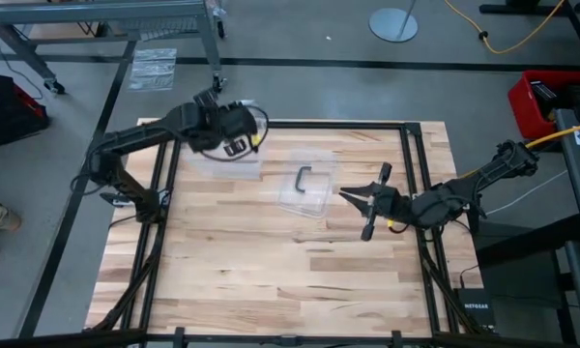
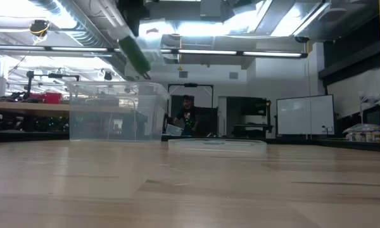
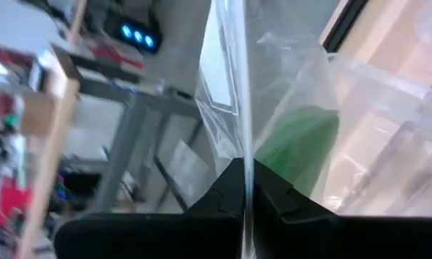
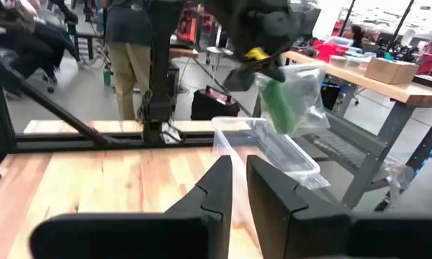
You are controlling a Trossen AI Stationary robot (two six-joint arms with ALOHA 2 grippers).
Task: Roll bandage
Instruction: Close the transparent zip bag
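The bandage [image 2: 134, 56] is a bright green roll inside a clear plastic bag [image 3: 288, 86]. My left gripper [image 1: 234, 145] is shut on this bag at the table's far left and holds it above a clear plastic box [image 2: 117, 117]. The right wrist view shows the green roll [image 4: 277, 104] hanging tilted in the bag above the box [image 4: 273, 147]. My right gripper [image 1: 348, 196] hovers right of the table's middle, pointing level toward the left. Its fingers [image 4: 239, 194] stand a narrow gap apart with nothing between them. My left gripper pinches a thin edge of the clear bag [image 3: 243, 155] between its two fingers, coming at it slanting downward. The bag hangs slack below the fingers, clear of the box and the table. The green roll [image 3: 302, 140] lies inside the bag beside the fingers, untouched by them.
The box's clear lid [image 1: 304, 193], with a dark handle [image 1: 303, 177], lies flat on the table between the two grippers. Bare wooden table spreads toward the near edge. A black frame [image 1: 411, 184] borders the table. People show in the room beyond.
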